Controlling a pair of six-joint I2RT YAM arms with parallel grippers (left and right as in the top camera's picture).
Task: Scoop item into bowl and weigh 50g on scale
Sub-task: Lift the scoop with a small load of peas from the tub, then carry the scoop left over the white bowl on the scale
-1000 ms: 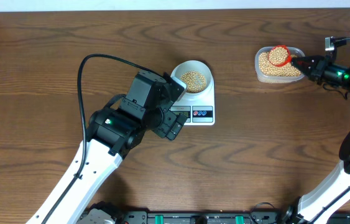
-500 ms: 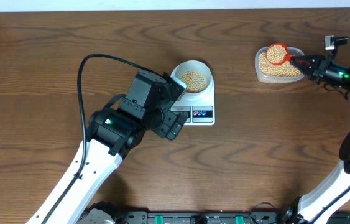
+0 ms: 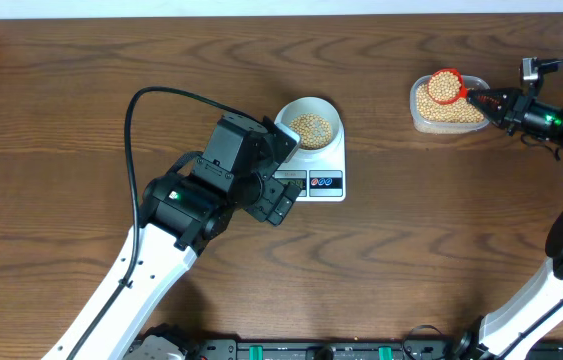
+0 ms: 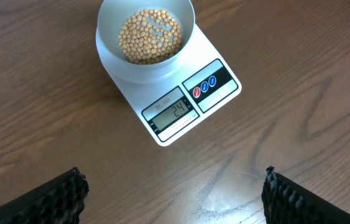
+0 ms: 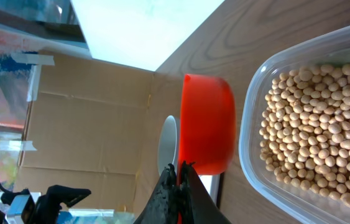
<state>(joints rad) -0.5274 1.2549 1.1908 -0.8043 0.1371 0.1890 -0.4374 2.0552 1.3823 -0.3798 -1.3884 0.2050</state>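
Note:
The pale bowl (image 3: 310, 125) (image 4: 145, 32) stands on the white scale (image 3: 323, 172) (image 4: 187, 102) and holds a layer of tan beans (image 4: 150, 36). The display reads 24. My left gripper (image 3: 281, 203) (image 4: 175, 193) hovers just in front of the scale, open, with bare wood between its fingers. At the far right, my right gripper (image 3: 493, 102) (image 5: 179, 171) is shut on the handle of a red scoop (image 3: 447, 86) (image 5: 207, 124). The scoop is heaped with beans and sits over the clear tub (image 3: 419, 118) (image 5: 249, 118), which holds more beans (image 5: 314, 140).
A black cable (image 3: 151, 100) loops from the left arm over the table's left half. The table's back edge runs close behind the tub. A cardboard box shows past the table in the right wrist view (image 5: 94, 124).
The right gripper has held the loaded scoop nearly still over the tub. The left arm, bowl and scale have not moved.

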